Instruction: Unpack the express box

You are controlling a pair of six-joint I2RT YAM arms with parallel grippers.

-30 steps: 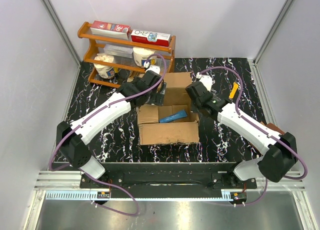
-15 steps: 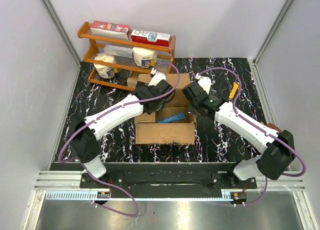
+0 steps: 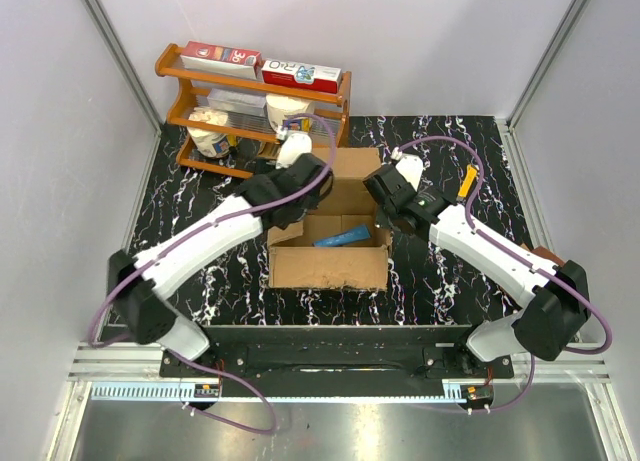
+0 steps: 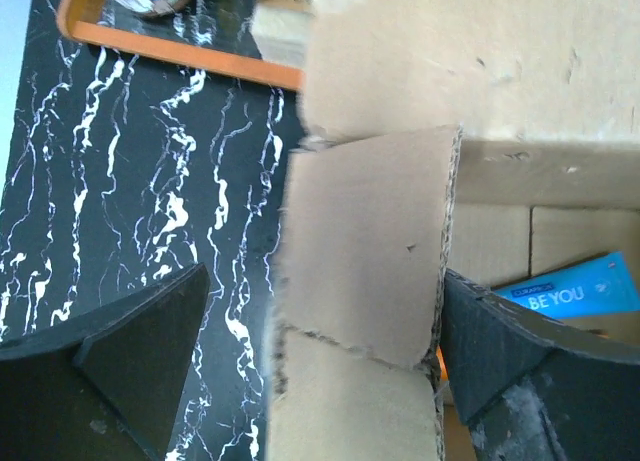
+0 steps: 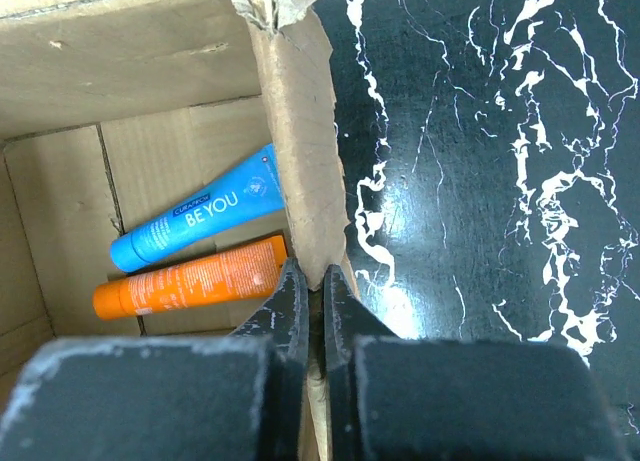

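Note:
The express box [image 3: 332, 267], a brown carton with its flaps open, stands mid-table. Inside lie a blue tube [image 5: 195, 221] and an orange tube [image 5: 190, 286]; only the blue tube [image 3: 345, 234] shows from above. My right gripper [image 5: 318, 291] is shut on the top edge of the box's right wall [image 5: 300, 161]. My left gripper [image 4: 320, 351] is open at the box's left side [image 3: 288, 203], with the left flap [image 4: 365, 251] between its fingers. The right finger [image 4: 510, 351] is close against the flap's edge, and the left finger [image 4: 120, 351] hangs over the table.
An orange wooden rack [image 3: 252, 83] at the back left holds red-and-white boxes [image 3: 300, 75] and white cups [image 3: 285, 111], just behind the left gripper. A yellow object [image 3: 467, 182] lies right of the box, and a brown item [image 3: 547, 253] shows by the right arm.
The left gripper moved only a little at the box's left flap, staying open. The box slid slightly left. The right gripper kept its hold.

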